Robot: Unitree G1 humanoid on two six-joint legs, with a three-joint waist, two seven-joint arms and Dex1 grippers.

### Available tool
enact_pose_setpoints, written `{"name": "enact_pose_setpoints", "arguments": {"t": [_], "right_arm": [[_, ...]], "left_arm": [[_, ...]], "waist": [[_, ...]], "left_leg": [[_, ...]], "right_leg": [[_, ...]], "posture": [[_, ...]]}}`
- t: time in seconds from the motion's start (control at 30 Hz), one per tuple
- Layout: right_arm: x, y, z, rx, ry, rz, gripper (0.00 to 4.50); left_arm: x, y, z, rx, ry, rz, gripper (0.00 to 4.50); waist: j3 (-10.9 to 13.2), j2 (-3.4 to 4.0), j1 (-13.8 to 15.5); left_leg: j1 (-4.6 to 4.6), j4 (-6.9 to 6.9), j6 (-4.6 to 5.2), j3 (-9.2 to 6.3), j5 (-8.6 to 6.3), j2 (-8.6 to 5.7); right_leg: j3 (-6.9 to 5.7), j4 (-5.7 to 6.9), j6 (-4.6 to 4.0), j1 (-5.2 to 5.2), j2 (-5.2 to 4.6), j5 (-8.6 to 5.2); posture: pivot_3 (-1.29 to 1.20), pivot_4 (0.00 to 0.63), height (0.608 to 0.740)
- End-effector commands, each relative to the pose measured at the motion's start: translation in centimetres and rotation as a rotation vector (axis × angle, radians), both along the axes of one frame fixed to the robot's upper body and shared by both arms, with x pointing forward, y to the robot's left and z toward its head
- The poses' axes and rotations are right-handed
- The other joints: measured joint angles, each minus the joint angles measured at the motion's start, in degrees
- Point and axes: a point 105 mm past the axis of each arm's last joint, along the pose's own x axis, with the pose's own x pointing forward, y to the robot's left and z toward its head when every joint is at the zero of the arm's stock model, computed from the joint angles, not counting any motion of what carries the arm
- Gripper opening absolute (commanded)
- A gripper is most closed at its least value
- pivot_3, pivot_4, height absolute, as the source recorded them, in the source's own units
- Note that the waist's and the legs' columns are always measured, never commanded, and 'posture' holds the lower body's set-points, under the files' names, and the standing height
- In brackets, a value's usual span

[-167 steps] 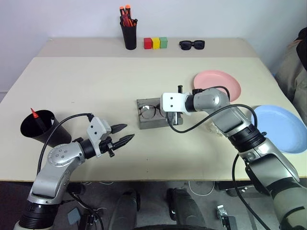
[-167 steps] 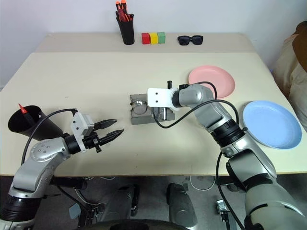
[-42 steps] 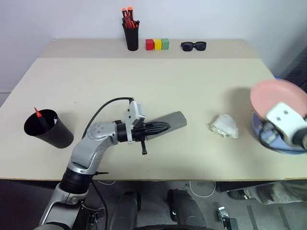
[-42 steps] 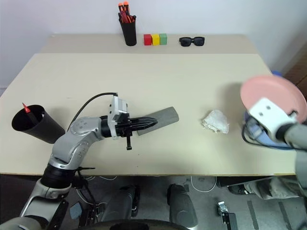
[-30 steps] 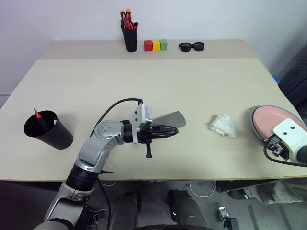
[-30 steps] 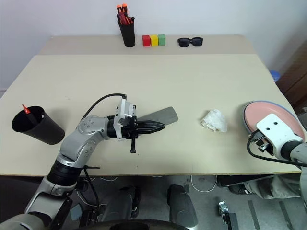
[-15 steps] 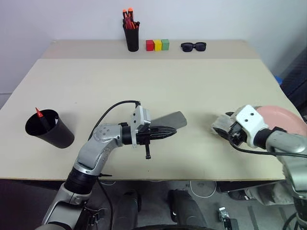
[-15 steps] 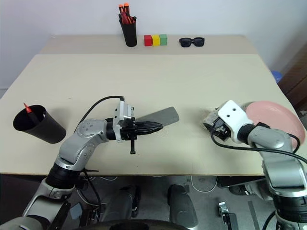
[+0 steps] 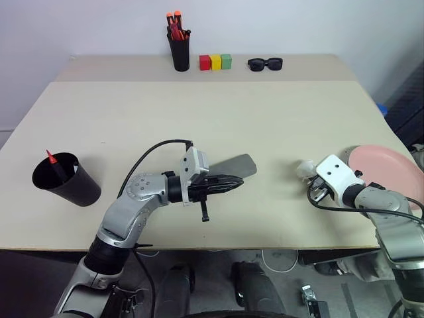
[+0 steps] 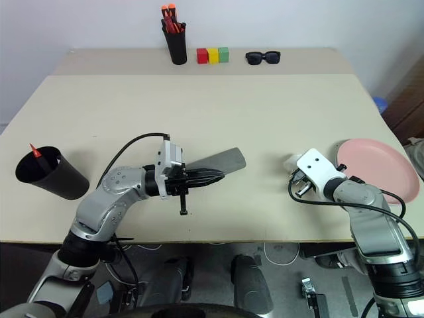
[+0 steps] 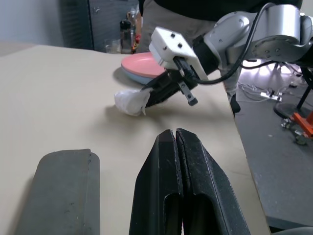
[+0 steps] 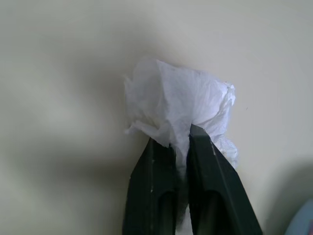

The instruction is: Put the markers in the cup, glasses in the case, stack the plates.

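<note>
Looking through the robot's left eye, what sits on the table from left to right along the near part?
Black cup → left gripper, fingers shut → grey case → crumpled white tissue, pinched by the right gripper → pink plate.

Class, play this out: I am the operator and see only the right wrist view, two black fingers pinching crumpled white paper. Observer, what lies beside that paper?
Observer: Right of the paper wad sits the pink plate, resting on the blue plate.
Operator: And the glasses case?
Observer: The grey case lies closed mid-table, beside the shut left gripper.
Operator: The markers?
Observer: A red marker stands in the black cup at the table's left.
</note>
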Motion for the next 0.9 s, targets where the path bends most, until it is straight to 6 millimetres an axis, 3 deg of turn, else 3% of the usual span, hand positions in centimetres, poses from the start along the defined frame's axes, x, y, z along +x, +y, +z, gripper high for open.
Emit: {"name": "enact_pose_setpoints", "arguments": {"t": [0.03,0.17,0.27,0.37,0.5,0.6,0.7,0.8,0.9], "right_arm": [[-0.6,-2.5,4.4,-0.066,-0.118,-0.075,0.03],[-2.1,-6.9,6.8,-0.107,-0.146,-0.232,0.03],[-3.5,-9.9,6.1,-0.161,-0.09,-0.333,0.03],[-3.9,-10.6,5.3,-0.114,-0.077,-0.359,1.03],[-3.6,-10.9,5.4,-0.126,-0.092,-0.367,2.92],[-3.4,-10.3,5.7,-0.157,-0.096,-0.316,4.46],[-2.5,-8.5,6.9,-0.145,-0.152,-0.204,4.46],[-1.6,-4.5,8.4,-0.003,-0.234,-0.019,4.46],[-0.8,-1.3,9.3,0.177,-0.267,0.098,4.46]], "left_arm": [[-0.4,-0.7,1.2,-0.029,-0.034,-0.04,0.0],[-0.4,-0.8,1.0,-0.025,-0.028,-0.058,0.0],[-0.4,-1.1,0.9,-0.025,-0.023,-0.077,0.0],[0.0,-1.5,0.7,-0.026,-0.023,-0.079,0.0],[0.5,-1.3,0.8,-0.032,-0.031,-0.056,0.0],[1.0,-0.6,0.7,-0.035,-0.033,-0.002,0.0],[2.7,1.0,0.6,-0.027,-0.038,0.145,0.0],[5.5,4.3,0.8,-0.035,-0.056,0.407,0.0],[6.6,6.9,0.9,-0.024,-0.097,0.585,0.0]], "waist": [[0.0,0.01,0.2],[0.0,0.0,0.2],[0.0,-0.01,0.2],[0.0,-0.01,-0.1],[0.0,0.05,-0.3],[0.0,0.05,-0.1],[0.0,0.05,-0.3],[0.0,0.04,-0.4],[0.0,0.0,-0.4]], "left_leg": [[-0.01,0.0,0.0,0.0,0.0,-0.01],[-0.05,0.01,0.0,-0.02,0.0,-0.02],[-0.04,0.0,0.0,-0.03,0.0,-0.02],[-0.03,0.0,0.01,-0.01,0.0,-0.01],[0.02,-0.01,0.01,0.05,0.0,0.0],[0.01,-0.01,0.01,0.04,0.0,0.0],[0.0,-0.01,0.01,0.04,0.0,-0.01],[0.03,-0.01,0.01,0.01,0.0,0.01],[0.05,-0.03,0.01,0.0,0.0,0.04]], "right_leg": [[0.0,0.0,0.0,0.0,-0.01,0.0],[-0.02,-0.03,0.01,0.0,-0.02,-0.01],[-0.03,-0.03,0.0,0.0,0.0,-0.01],[-0.02,-0.04,0.0,0.01,0.0,-0.02],[0.02,-0.01,0.02,-0.01,0.01,-0.02],[0.01,-0.01,0.02,-0.01,0.02,-0.02],[0.01,-0.02,0.12,-0.01,0.0,-0.08],[0.01,-0.01,0.22,-0.01,0.02,-0.13],[0.01,0.01,0.24,0.0,0.06,-0.13]], "posture": [[0.0,0.15,0.74],[0.0,0.15,0.74],[0.0,0.15,0.74],[0.0,0.15,0.74],[0.0,0.15,0.74],[0.0,0.15,0.74],[0.0,0.15,0.74],[0.0,0.15,0.74],[0.0,0.15,0.74]]}}
